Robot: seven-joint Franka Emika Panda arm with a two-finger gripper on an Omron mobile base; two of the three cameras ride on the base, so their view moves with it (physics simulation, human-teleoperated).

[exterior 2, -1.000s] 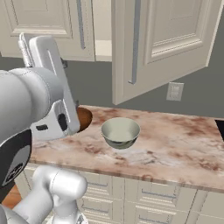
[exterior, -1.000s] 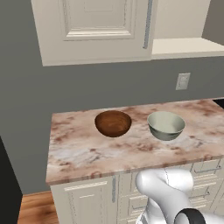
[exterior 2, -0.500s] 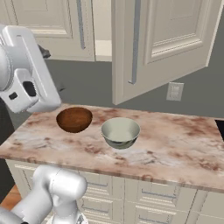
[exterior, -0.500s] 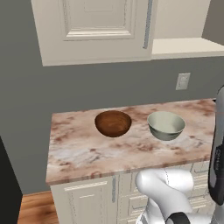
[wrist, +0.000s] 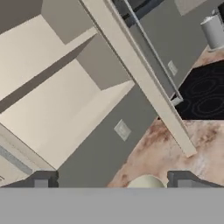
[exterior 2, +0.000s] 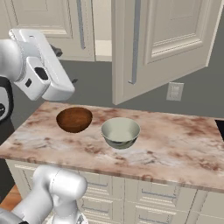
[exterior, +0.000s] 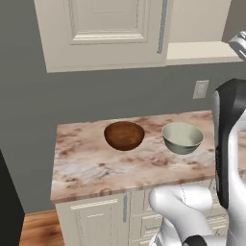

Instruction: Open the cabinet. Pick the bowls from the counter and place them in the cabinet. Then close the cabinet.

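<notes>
Already the cabinet [exterior 2: 162, 39] stands open; wooden bowl [exterior 2: 74, 119] and ceramic bowl [exterior 2: 120, 132] remain on the counter [exterior 2: 175, 148]. Gripper [wrist: 111, 181] spread wide, empty; placing and closing remain.

cabinet [exterior: 103, 33]: top cut by frame | grey-green bowl [wrist: 145, 182]: mostly hidden in hand view

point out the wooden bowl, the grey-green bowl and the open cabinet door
wooden bowl [exterior 2: 74, 119], right base view, inner hollow
grey-green bowl [exterior 2: 120, 131], right base view, inside wall
open cabinet door [exterior 2: 168, 39], right base view, raised panel
</notes>
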